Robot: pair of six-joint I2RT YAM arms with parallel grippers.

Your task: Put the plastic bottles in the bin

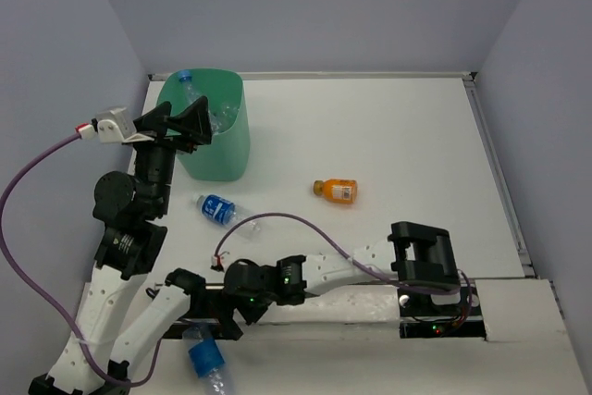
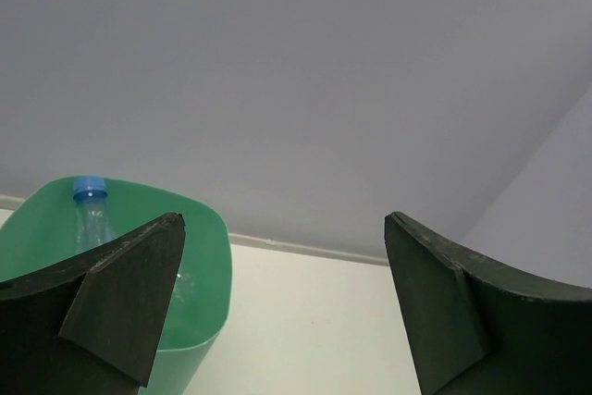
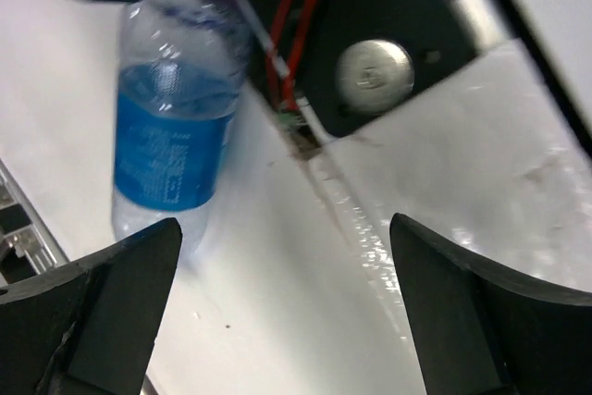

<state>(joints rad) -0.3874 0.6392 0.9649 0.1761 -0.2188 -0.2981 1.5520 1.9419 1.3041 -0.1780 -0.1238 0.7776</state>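
At ten o'clock on the tabletop (image 1: 388, 136), a green bin (image 1: 222, 154) with clear bottles (image 1: 217, 113) inside (one blue cap (image 1: 184, 74) poking above the rim). Above its seven o'clock rim, left fingers (image 2: 120, 302) wide apart, holding nothing. Near centre, an orange bottle (image 1: 336, 191); toward nine o'clock from it, a blue-labelled bottle (image 1: 218, 209) lying flat. At seven o'clock, right fingers (image 3: 111, 312) wide apart, empty. At seven o'clock by the arm bases (image 1: 139, 247), a second blue-labelled bottle (image 1: 205, 358).

Left gripper (image 1: 182, 120) over bin (image 1: 222, 150) near rim; orange bottle (image 1: 336, 191) unobstructed
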